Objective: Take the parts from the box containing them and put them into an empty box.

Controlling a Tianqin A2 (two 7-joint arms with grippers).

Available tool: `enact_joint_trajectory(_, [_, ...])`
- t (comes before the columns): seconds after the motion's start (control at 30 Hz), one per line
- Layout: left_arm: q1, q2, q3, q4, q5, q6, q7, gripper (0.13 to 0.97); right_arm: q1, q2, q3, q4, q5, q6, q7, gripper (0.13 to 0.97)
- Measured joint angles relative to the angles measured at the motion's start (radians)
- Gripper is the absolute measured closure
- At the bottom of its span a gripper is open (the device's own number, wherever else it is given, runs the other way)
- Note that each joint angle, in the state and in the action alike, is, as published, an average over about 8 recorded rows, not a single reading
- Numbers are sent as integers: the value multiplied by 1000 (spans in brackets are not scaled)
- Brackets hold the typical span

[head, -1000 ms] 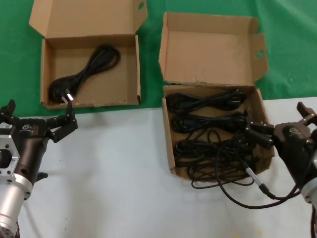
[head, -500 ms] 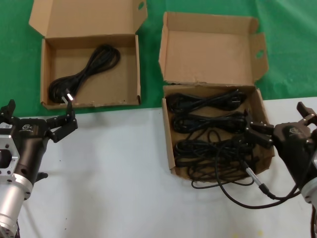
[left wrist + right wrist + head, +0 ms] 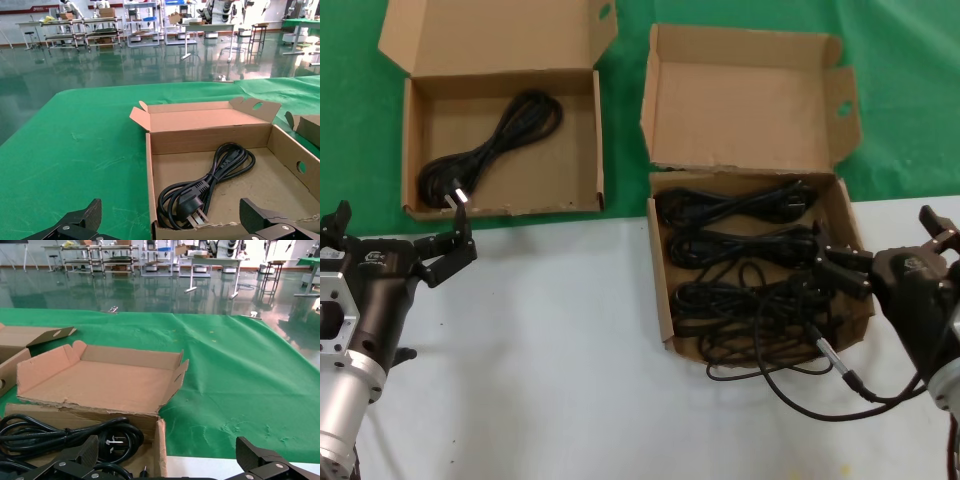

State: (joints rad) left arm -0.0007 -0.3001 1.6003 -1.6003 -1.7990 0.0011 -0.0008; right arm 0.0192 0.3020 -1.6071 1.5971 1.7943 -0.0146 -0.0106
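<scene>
I see my right claw (image 3: 842,268) spread wide over the squarish brown cardboard box (image 3: 664,290), bundled black power cords (image 3: 740,240) beneath. Left claw (image 3: 395,240) released, wide cardboard box (image 3: 598,140) ahead holding one cord (image 3: 500,140).

Left pincer (image 3: 395,235): black fingers, silver cylindrical wrist. Right pincer (image 3: 890,250): black housing, black fingers.

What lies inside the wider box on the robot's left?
Inside the wider box lies one coiled black cord, its plug with metal prongs near the front wall. The floor under the coil is hidden.
</scene>
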Motion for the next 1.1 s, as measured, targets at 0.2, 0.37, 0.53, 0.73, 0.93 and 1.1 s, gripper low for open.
enact_joint_trajectory(0.2, [0,0,0,0,0,0,0,132,0,0,0,0,0,0,0,129])
enact_joint_trajectory(0.37, [0,0,0,0,0,0,0,132,0,0,0,0,0,0,0,129])
enact_joint_trajectory(0.53, [0,0,0,0,0,0,0,132,0,0,0,0,0,0,0,129])
enact_joint_trajectory(0.73, [0,0,0,0,0,0,0,132,0,0,0,0,0,0,0,129])
enact_joint_trajectory(0.93, [0,0,0,0,0,0,0,132,0,0,0,0,0,0,0,129])
enact_joint_trajectory(1.1, [0,0,0,0,0,0,0,132,0,0,0,0,0,0,0,129])
